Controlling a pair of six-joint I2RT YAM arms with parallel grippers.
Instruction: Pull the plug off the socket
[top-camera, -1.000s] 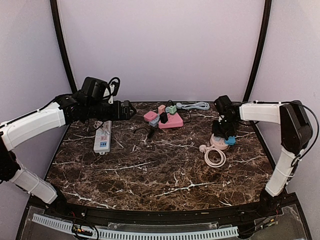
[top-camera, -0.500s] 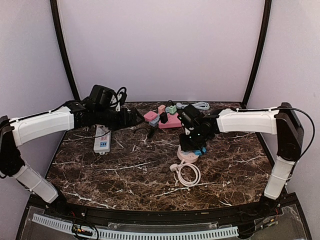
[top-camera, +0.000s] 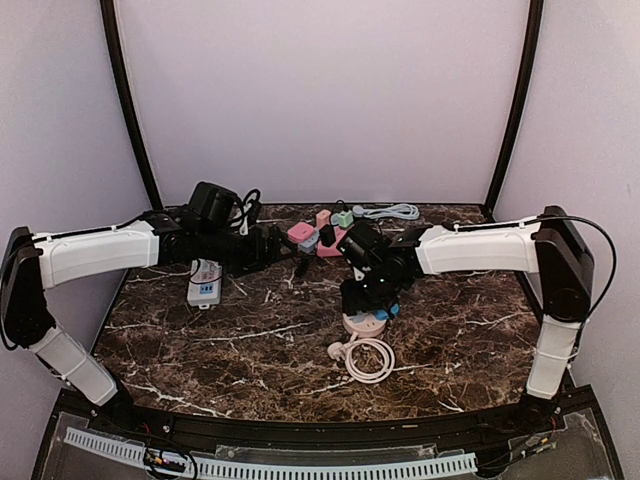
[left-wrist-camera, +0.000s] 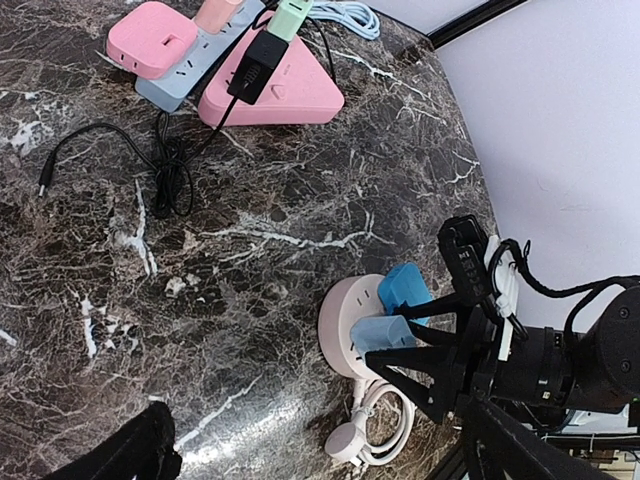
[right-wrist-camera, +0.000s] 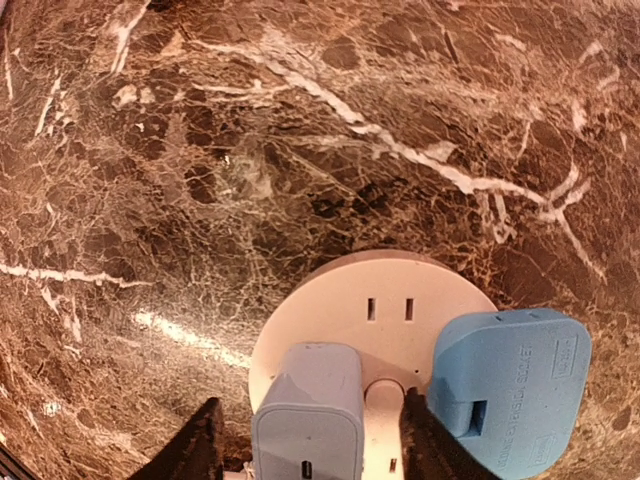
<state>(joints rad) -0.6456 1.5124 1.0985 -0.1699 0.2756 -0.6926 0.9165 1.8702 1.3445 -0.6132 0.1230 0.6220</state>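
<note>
Dragged from the right edge of the table (top-camera: 250, 350) to its middle, the round socket (right-wrist-camera: 385, 290) sat with the right gripper (right-wrist-camera: 312, 438) spread apart around its pale blue plug (left-wrist-camera: 385, 333), while the wide-open left gripper (top-camera: 290, 252) was still high above the table.

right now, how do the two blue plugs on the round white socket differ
The pale blue plug is narrower; the bright blue plug is wider, with moulded lettering. The pale blue plug sits between the right gripper's open fingers; the bright blue plug lies outside them. Both sit on the round socket.
</note>
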